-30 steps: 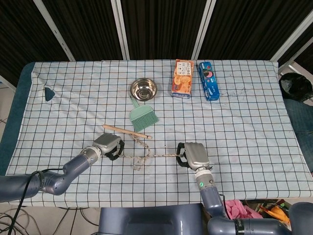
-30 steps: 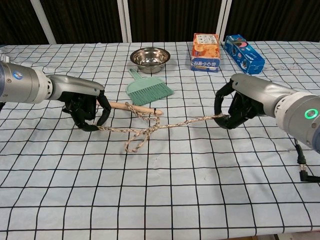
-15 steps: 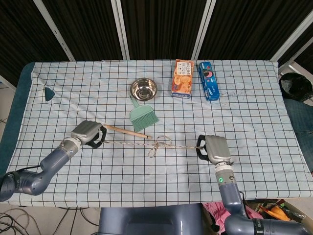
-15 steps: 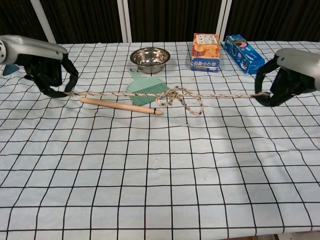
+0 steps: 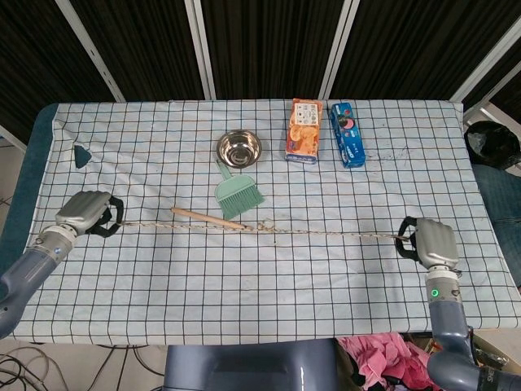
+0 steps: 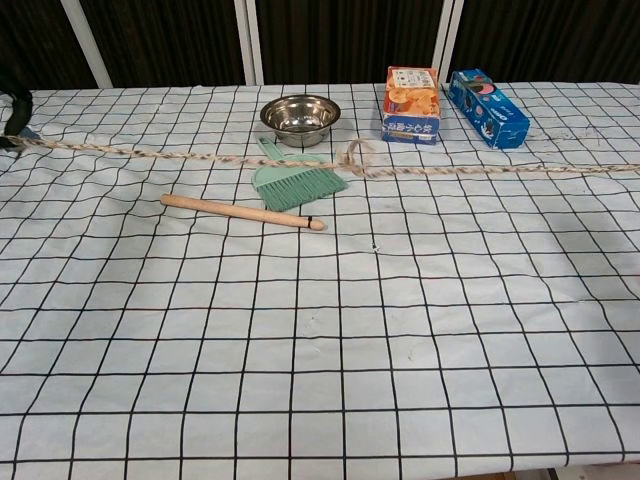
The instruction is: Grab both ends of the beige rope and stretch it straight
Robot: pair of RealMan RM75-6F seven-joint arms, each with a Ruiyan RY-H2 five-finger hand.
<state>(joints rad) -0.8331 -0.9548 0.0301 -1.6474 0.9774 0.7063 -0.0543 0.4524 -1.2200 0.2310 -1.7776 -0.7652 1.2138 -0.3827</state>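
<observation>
Beige rope point(image 5: 269, 230) is seen in the head view drawn out across the near half of the desk point(image 5: 383, 187), running from the left robot hand point(image 5: 86, 213) at the left edge to the right robot hand point(image 5: 429, 242) near the right edge. Each robot hand is observed clamped on one rope end, fingers curled around it. The line is nearly straight; a small kink or knot is noted near its middle, just beside the tip of the wooden brush handle point(image 5: 207, 217), over which the rope passes. The green brush head point(image 5: 238, 194), steel bowl point(image 5: 239, 147), orange box point(image 5: 304, 131) and blue box point(image 5: 348, 134) lie beyond the rope, apart from it.

In the chest view the rope point(image 6: 200, 158) is seen lifted above the desk point(image 6: 320, 330), crossing in front of the brush head point(image 6: 298, 184), with a small loop point(image 6: 357, 156) remaining at mid-span. Only a dark sliver of the left robot hand point(image 6: 14, 112) is shown at the frame edge; the right one lies outside this view.

The stretching step is judged to be almost complete. The next move is judged to call for a slight further parting of the two robot hands, with both grips kept firm, so that the remaining loop is pulled out; it cannot be told whether that loop is a true knot
</observation>
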